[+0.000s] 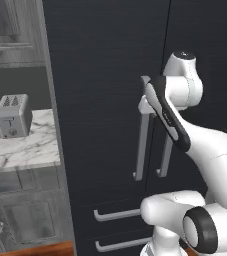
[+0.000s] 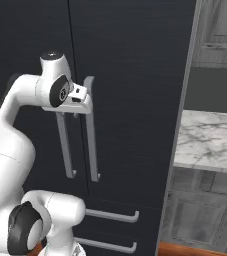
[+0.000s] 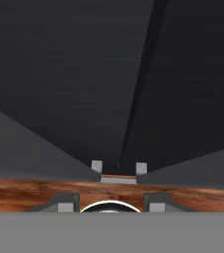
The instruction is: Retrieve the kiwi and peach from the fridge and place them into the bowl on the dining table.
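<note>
The fridge (image 1: 100, 75) (image 2: 135, 65) stands right ahead, black, with both doors shut. Its two long grey bar handles (image 1: 142, 145) (image 2: 91, 145) run down either side of the middle seam. My gripper (image 2: 82, 99) (image 1: 145, 104) is at the top end of those handles, close against the doors; my forearm hides most of it in the left base view. The hand view looks down along the door seam (image 3: 133, 99) to the floor. The fingers hold no handle. The kiwi and peach are hidden. The bowl and dining table are out of view.
A grey toaster (image 1: 12, 116) sits on a marble counter (image 1: 30, 150) left of the fridge. Another marble counter (image 2: 210, 140) lies to its right, over grey cabinets (image 2: 200, 220). Two drawer handles (image 1: 116, 215) (image 2: 112, 216) cross the fridge's lower part. Wooden floor (image 3: 34, 193) lies below.
</note>
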### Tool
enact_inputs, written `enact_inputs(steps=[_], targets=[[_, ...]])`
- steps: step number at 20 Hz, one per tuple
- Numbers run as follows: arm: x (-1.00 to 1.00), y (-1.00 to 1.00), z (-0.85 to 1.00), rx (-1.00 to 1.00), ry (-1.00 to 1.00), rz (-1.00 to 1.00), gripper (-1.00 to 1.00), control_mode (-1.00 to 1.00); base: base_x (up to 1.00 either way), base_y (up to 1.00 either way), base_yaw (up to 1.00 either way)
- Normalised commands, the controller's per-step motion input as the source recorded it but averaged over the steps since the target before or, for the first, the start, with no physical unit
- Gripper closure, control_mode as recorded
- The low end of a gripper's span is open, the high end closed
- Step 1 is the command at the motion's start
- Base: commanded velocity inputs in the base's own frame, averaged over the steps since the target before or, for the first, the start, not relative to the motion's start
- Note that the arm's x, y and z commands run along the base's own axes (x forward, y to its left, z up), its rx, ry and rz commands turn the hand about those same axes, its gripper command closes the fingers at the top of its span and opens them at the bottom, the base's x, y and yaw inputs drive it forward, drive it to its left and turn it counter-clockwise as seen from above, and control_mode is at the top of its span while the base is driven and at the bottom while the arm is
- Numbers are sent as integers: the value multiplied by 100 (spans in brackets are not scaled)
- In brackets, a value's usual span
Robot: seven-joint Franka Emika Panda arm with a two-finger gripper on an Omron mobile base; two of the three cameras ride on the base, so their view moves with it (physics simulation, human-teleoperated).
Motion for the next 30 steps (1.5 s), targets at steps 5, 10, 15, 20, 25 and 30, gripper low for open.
enact_inputs(steps=[5, 10, 15, 20, 25, 30], targets=[[-50, -3, 0, 0, -5, -2, -100, -100, 0, 0, 0], [-84, -3, -1, 0, -17, -2, -100, -100, 0, 0, 0], [-67, 0, -21, 0, -18, -1, -100, -100, 0, 0, 0], [-61, -5, -26, 1, -17, -1, -100, -100, 0, 0, 0], [-44, -3, -16, 0, -10, -1, -100, 100, -11, 0, 0], [0, 0, 0, 0, 0, 0, -100, 100, -57, 0, -3]])
